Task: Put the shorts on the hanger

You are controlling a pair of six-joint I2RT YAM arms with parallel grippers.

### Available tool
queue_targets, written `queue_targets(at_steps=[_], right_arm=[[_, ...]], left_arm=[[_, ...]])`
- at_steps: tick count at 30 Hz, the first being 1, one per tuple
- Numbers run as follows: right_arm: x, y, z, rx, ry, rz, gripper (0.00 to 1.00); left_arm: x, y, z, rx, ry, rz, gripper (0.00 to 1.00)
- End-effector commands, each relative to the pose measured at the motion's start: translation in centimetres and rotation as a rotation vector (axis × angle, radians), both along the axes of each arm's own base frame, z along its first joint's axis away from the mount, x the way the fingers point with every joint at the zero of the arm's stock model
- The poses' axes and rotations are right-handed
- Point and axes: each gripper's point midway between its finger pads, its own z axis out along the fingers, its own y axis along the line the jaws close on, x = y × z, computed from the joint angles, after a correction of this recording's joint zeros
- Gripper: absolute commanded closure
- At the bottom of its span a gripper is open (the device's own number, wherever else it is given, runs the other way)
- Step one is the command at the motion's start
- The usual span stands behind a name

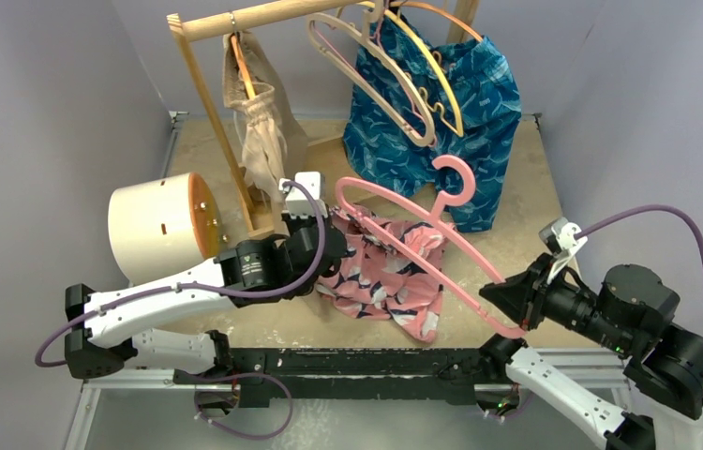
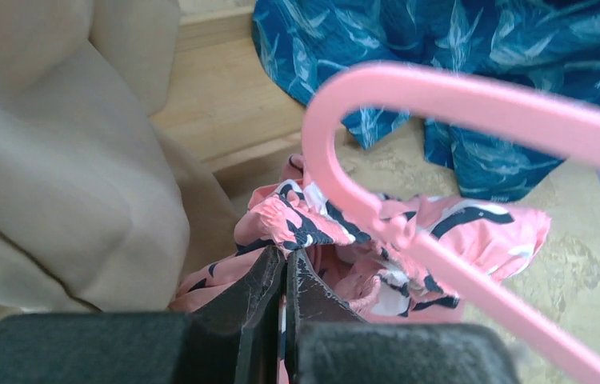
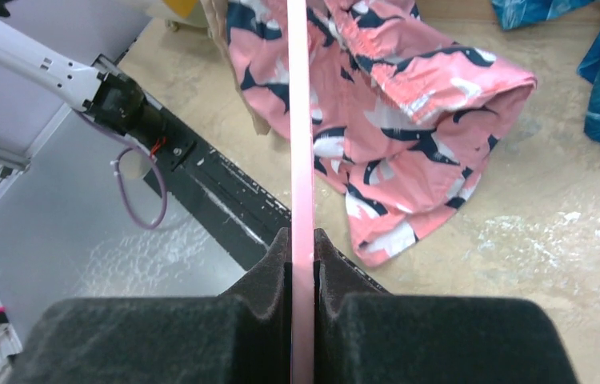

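The pink leafy-print shorts (image 1: 390, 277) hang from my left gripper over the table's middle. The pink hanger (image 1: 423, 225) is held tilted above them, hook up toward the back, its left end still free above the shorts' waistband. My left gripper (image 1: 324, 246) is shut on the shorts' waistband edge (image 2: 285, 228) at their left side. My right gripper (image 1: 507, 305) is shut on the hanger's lower right arm (image 3: 301, 160). In the left wrist view the hanger's curved end (image 2: 337, 172) passes over the gathered waistband. In the right wrist view the shorts (image 3: 393, 104) lie beyond the bar.
A wooden rack (image 1: 226, 103) stands at the back with beige shorts (image 1: 259, 122) and blue patterned shorts (image 1: 441, 122) on hangers, plus spare beige and yellow-orange hangers (image 1: 395, 70). A cream cylinder (image 1: 156, 225) lies at the left. A black rail (image 1: 348, 361) runs along the near edge.
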Motion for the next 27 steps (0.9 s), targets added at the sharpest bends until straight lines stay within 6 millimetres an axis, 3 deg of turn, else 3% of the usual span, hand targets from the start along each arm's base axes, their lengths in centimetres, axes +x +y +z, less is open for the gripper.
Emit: queue_targets(at_steps=[1, 12, 15, 20, 27], right_arm=[[-2.1, 0.0, 0.4, 0.052, 0.016, 0.055, 1.00], [-2.0, -0.9, 1.5, 0.047, -0.047, 0.033, 1.00], [-2.2, -0.8, 0.8, 0.031, -0.051, 0.052, 1.00], [-1.8, -0.4, -0.4, -0.003, -0.029, 0.066, 1.00], [-1.0, 0.0, -0.2, -0.051, -0.056, 0.094, 1.00]], left_arm=[[1.2, 1.6, 3.2, -0.005, -0.069, 0.078, 1.00], [2.7, 3.2, 3.2, 0.047, -0.085, 0.157, 1.00], [3.2, 3.6, 3.1, 0.051, -0.081, 0.172, 1.00], [3.3, 2.8, 3.5, 0.017, -0.072, 0.135, 1.00], [2.5, 0.8, 4.1, -0.049, -0.043, 0.011, 1.00]])
